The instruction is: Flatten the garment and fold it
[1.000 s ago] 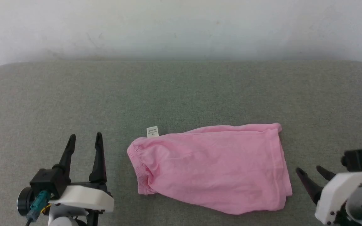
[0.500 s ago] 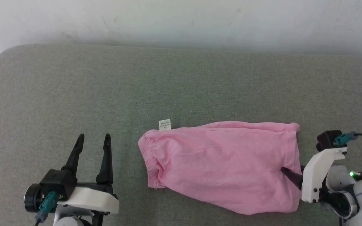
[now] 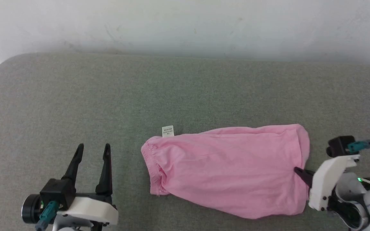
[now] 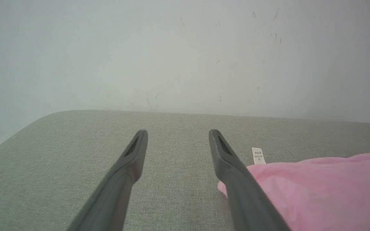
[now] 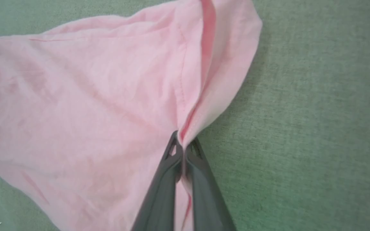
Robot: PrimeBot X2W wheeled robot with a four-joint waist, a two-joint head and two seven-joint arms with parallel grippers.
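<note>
The garment (image 3: 230, 166), a light-pink pair of shorts, lies on the grey-green cushioned surface with its gathered waistband at the left and a small white label (image 3: 168, 131) at its far left corner. My right gripper (image 3: 298, 171) is shut on the garment's right hem, and in the right wrist view the fingertips (image 5: 182, 146) pinch a fold of pink cloth (image 5: 108, 106). My left gripper (image 3: 92, 148) stands open and empty left of the waistband, apart from it. In the left wrist view its fingers (image 4: 223, 154) frame bare surface, with the garment (image 4: 316, 189) and label (image 4: 257, 155) at the right.
The cushioned surface (image 3: 185, 93) stretches wide behind and to the left of the garment, with a rounded far-left corner. A pale wall (image 3: 185, 25) rises behind it.
My right gripper moved in from the lower right to the garment's right hem and shut on it, bunching the cloth there. The head camera shifted slightly. My left gripper stayed open.
</note>
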